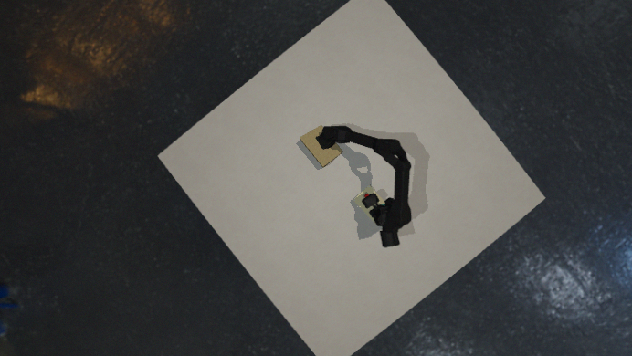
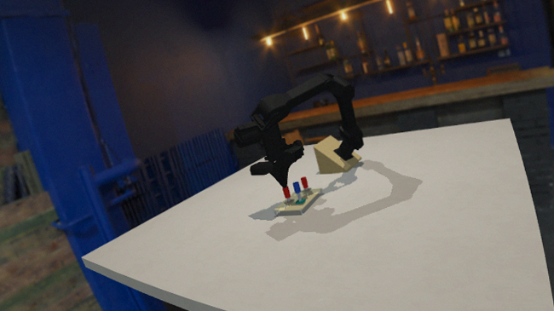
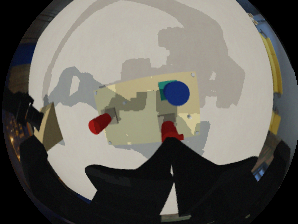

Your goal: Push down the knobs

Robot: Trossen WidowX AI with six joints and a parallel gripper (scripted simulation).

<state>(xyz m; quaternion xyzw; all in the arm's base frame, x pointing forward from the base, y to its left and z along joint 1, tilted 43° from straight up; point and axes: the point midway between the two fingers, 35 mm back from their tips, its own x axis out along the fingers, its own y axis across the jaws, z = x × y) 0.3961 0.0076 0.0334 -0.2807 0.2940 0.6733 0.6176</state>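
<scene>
Pale circuit board (image 1: 360, 200) (image 2: 288, 209) (image 3: 135, 131), two red knobs, blue knob (image 2: 297, 187) (image 3: 176, 93)

Matte black arm (image 1: 402, 187) (image 2: 307, 91), chunky angular joints; black gripper (image 2: 282, 172) (image 3: 169, 140), tapered pointed fingers.

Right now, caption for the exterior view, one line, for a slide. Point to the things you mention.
Closed jaws at the top of one red knob (image 2: 287, 193) (image 3: 170, 131), beside the blue knob (image 2: 297, 187) (image 3: 176, 93) on the circuit board (image 2: 311, 198) (image 3: 132, 127).
</scene>
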